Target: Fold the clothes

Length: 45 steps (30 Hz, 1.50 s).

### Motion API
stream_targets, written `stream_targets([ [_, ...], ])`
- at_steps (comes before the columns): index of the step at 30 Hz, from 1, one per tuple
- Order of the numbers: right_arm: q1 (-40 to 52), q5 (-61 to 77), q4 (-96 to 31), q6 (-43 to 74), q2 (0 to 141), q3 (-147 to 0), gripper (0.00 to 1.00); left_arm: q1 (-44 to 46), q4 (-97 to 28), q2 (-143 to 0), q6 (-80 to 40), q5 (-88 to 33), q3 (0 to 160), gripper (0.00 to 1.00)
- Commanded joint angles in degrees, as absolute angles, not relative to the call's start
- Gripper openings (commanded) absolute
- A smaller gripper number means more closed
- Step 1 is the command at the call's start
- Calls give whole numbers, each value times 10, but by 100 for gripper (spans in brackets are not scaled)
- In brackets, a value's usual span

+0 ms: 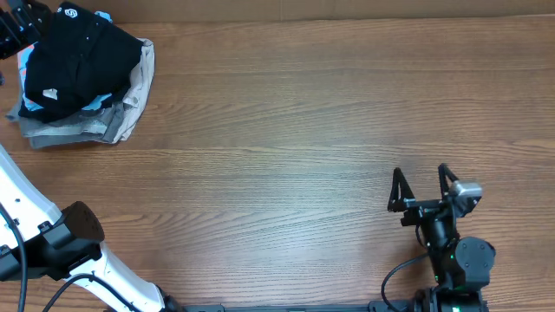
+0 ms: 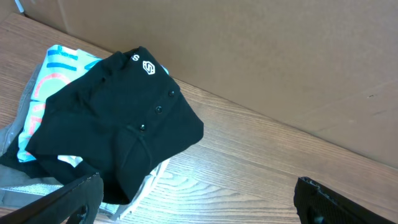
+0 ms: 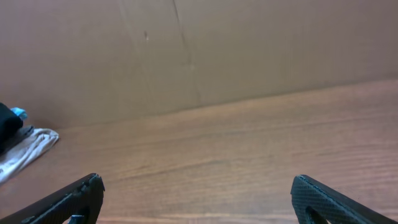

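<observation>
The black garment [image 1: 82, 56] lies crumpled on top of a pile at the table's far left corner. Its white logo [image 1: 69, 12] faces up and a small white tag [image 1: 50, 94] shows at its near edge. In the left wrist view the garment [image 2: 118, 118] and logo [image 2: 148, 67] fill the left half. My left gripper [image 1: 16, 28] is open beside the pile's far left edge, and its jaws [image 2: 199, 208] hold nothing. My right gripper [image 1: 422, 180] is open and empty at the near right, far from the pile, with only bare table between its jaws [image 3: 196, 202].
A light blue shirt [image 2: 56, 68] and grey and beige garments [image 1: 121, 113] lie under the black one. A pale edge of the pile [image 3: 28, 149] shows in the right wrist view. A cardboard wall [image 2: 280, 50] runs along the table's far edge.
</observation>
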State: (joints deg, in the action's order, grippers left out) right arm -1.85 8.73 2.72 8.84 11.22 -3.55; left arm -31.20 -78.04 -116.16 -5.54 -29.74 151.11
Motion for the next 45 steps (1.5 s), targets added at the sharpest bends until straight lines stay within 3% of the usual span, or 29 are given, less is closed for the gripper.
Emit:
stream_targets([
  [1,-20,76,38,92,76,-15,100,-315,-780,-1165,-45,-298,1509,100],
  [8,-21,64,-43,90,9,-4,100,-315,-780,-1165,-45,-298,1509,100],
  [45,-20,52,-42,90,1,-4,100,-314,-780,-1166,-45,-295,1509,100],
])
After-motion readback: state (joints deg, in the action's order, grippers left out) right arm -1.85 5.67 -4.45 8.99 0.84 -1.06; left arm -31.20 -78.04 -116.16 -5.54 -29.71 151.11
